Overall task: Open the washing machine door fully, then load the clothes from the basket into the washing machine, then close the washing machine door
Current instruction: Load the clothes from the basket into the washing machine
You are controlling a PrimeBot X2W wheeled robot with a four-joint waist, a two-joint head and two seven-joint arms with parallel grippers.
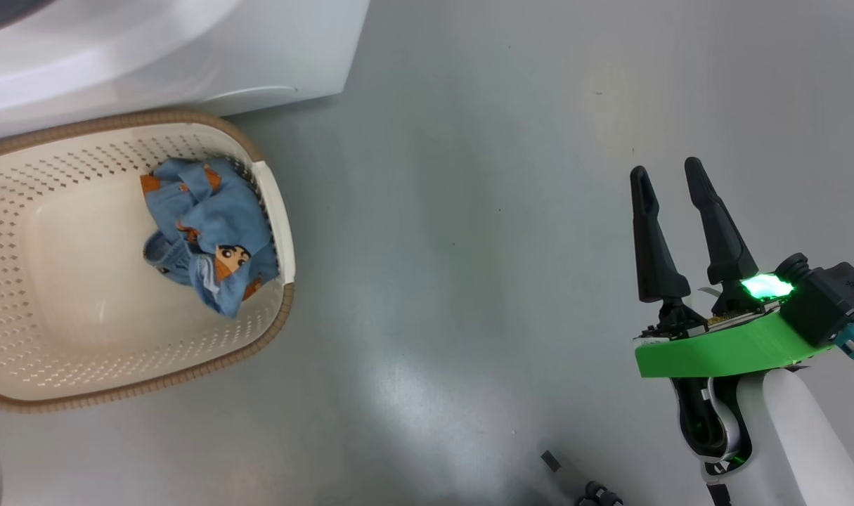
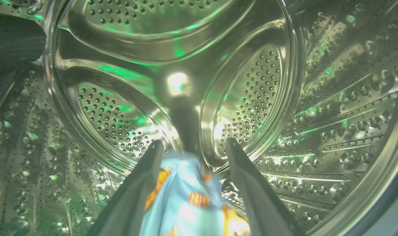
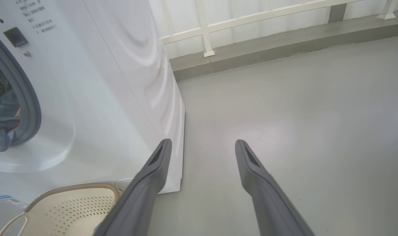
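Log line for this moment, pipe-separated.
step: loading | left gripper: open inside drum, blue garment between fingers | right gripper: open, empty | basket: other garment inside

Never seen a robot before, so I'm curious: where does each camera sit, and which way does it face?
Head view: on the head, looking down at the basket holding a blue garment and a corner of the washing machine; right end effector shows, open.
Left wrist view: on the left wrist, looking into the drum; left end effector shows, open, second garment between its fingers.
Right wrist view: on the right wrist, facing floor beside the machine; its fingers show.
Shared: head and right wrist views both show basket and machine.
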